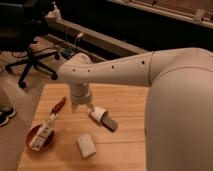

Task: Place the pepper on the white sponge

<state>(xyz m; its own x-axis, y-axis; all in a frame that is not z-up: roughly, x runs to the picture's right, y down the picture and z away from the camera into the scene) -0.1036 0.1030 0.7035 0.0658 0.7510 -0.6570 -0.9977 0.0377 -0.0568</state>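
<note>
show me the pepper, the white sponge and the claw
pepper [58,105]: camera view, middle of its red body
white sponge [86,145]: camera view, centre of its top face
claw [83,108]: camera view, midway between its open fingertips, over the table [125,106], right of the pepper

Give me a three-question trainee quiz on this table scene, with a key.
1. True or false: the pepper lies on the white sponge.
2. What rests in the bowl? A) white packet B) pepper C) sponge
3. Fill in: the open pincer hangs over the table, between the pepper and the dark ____ block.
Key: 1 false, they lie apart; 2 A; 3 grey, the grey block.
</note>
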